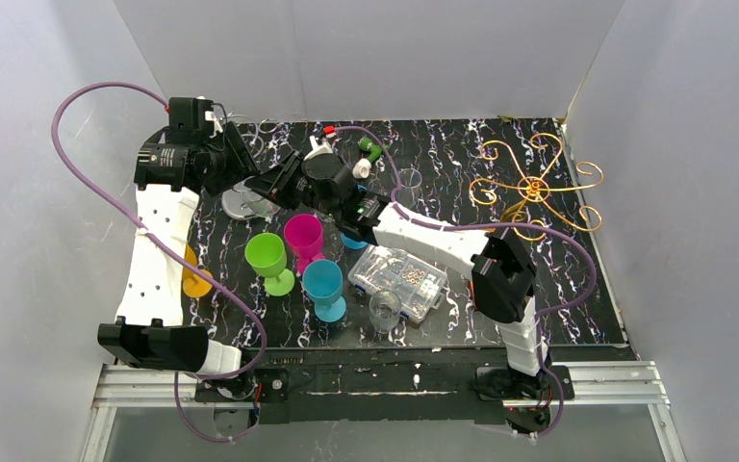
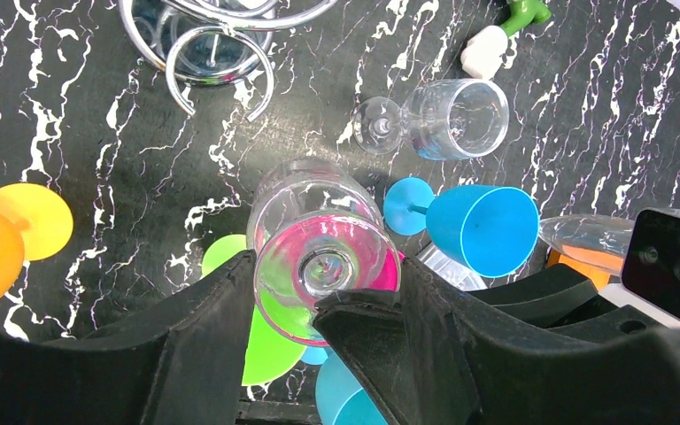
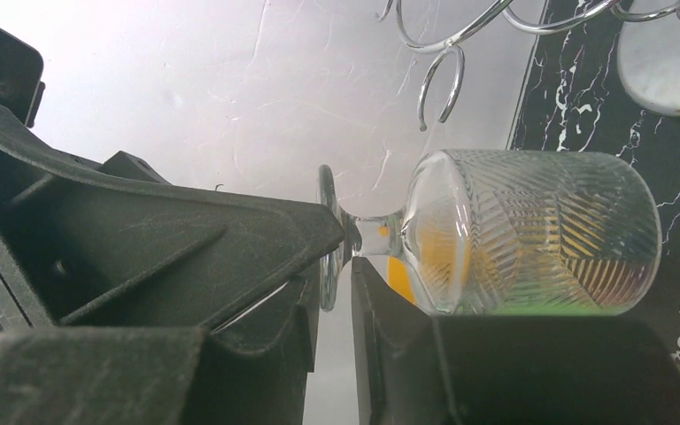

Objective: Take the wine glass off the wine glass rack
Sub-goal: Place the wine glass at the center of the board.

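Patterned wine glass (image 3: 531,232) pinched at the stem by right jaws, same wine glass (image 2: 319,257) clasped at the foot by half-open left jaws

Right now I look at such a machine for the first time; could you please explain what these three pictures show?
Two robot arms, the left arm and right arm, stand at the edge of a table. One picture looks down from above; the others come from a camera on each wrist. On it stand coloured goblets, a clear box and a golden rack. The left gripper and right gripper both seem to grip one clear wine glass, the right by its stem.
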### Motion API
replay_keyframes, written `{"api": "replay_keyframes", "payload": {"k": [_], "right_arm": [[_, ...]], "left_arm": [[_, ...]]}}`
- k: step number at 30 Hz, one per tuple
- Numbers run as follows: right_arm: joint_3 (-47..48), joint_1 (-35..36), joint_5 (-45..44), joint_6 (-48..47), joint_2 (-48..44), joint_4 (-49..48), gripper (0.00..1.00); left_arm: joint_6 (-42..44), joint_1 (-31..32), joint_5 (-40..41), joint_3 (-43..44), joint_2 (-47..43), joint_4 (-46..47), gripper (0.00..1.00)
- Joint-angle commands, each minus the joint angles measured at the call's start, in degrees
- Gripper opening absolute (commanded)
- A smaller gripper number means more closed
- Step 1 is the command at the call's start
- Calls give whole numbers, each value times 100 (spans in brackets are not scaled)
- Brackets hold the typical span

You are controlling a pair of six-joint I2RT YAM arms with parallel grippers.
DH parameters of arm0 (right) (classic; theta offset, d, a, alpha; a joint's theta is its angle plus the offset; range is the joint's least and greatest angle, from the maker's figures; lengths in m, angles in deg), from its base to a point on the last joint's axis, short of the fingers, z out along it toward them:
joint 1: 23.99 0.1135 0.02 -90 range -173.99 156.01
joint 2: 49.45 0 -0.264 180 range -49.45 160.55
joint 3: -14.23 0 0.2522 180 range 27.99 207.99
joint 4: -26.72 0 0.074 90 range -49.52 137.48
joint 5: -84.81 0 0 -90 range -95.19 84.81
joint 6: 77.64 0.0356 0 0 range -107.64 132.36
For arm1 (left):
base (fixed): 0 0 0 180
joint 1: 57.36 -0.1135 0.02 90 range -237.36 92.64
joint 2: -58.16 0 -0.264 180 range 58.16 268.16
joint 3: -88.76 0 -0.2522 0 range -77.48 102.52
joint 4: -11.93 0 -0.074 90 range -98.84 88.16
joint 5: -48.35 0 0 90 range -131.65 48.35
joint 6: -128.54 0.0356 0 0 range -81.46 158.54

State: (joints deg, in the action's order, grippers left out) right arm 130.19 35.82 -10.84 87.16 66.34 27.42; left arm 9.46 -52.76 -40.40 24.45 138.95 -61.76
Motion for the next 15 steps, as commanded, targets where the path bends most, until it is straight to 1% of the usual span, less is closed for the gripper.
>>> {"api": "replay_keyframes", "payload": {"k": [1,8,13,14,15], "right_arm": [[24,-92,-498,16,-346,-495,23],[25,-92,-484,40,-362,-470,2],[-47,-92,-455,87,-452,-496,1],[-64,-92,-451,82,-478,-500,1],[-86,-92,-435,68,-507,-511,1]], "left_arm": [[42,41,-11,25,-306,-213,20],[34,50,-11,-6,-318,-214,20],[41,50,-20,56,-306,-214,22],[43,50,-28,86,-301,-211,25],[50,50,-33,109,-299,-214,31]]}}
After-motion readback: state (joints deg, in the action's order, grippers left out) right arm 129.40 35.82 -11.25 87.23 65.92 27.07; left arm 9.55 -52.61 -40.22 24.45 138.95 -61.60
